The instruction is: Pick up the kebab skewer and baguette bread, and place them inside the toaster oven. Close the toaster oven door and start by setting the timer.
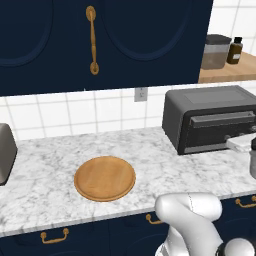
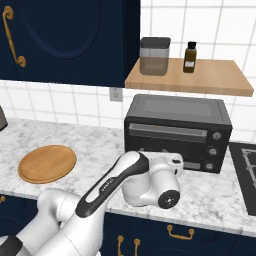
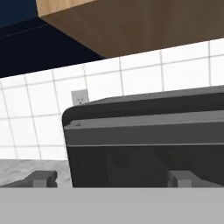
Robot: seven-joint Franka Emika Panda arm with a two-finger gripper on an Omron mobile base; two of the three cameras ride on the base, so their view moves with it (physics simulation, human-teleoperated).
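End effector at the toaster oven front; door step in hand

End effector (image 3: 112, 178) spread wide, empty, facing the toaster oven (image 2: 177, 131) on the surface (image 2: 210, 192); door (image 2: 167, 141) appears shut, though partly hidden; next likely the timer knob (image 2: 216, 136); skewer, baguette presumably inside.

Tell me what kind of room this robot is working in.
A home-style kitchen, rendered rather than real. A dark grey toaster oven sits on a marble counter against white wall tiles, navy cabinets with brass handles hang above, and a round wooden plate lies on the counter.
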